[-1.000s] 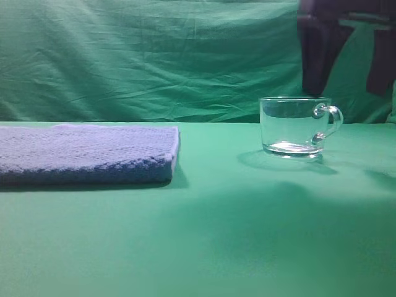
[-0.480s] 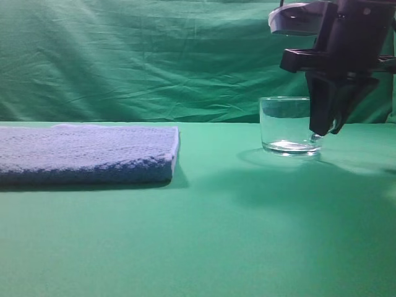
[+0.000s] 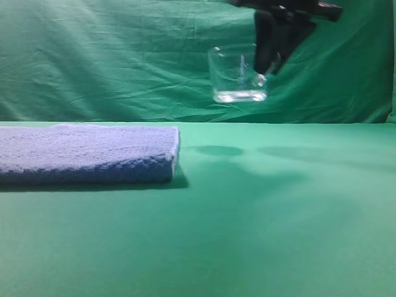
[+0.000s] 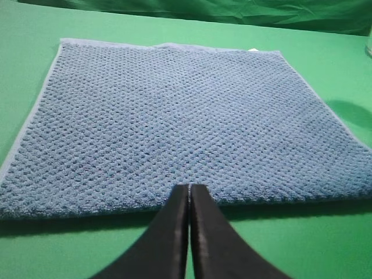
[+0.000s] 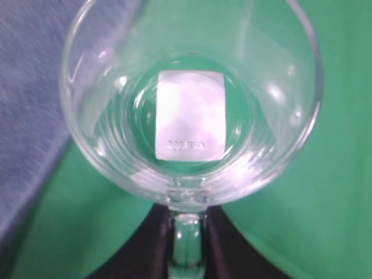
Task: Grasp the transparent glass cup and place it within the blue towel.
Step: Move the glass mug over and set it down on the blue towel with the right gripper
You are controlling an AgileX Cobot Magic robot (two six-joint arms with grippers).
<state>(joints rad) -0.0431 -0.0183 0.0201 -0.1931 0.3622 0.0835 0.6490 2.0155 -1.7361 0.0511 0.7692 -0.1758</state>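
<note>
The transparent glass cup (image 3: 238,74) hangs in the air above the green table, right of the blue towel (image 3: 86,151). My right gripper (image 3: 267,59) is shut on the cup's handle. In the right wrist view I look down into the cup (image 5: 189,99), a white label under its base, the handle (image 5: 187,238) pinched between the two dark fingers (image 5: 145,250). The towel's edge (image 5: 29,104) shows at the left there. My left gripper (image 4: 189,192) is shut and empty, its tips just at the near edge of the towel (image 4: 174,122).
A green cloth covers the table (image 3: 247,216) and hangs as a backdrop (image 3: 124,55). The cup's shadow (image 3: 213,150) falls on the table just right of the towel.
My right gripper came down onto the cup's handle and closed. It has since lifted the cup off the table and carried it left toward the towel.
</note>
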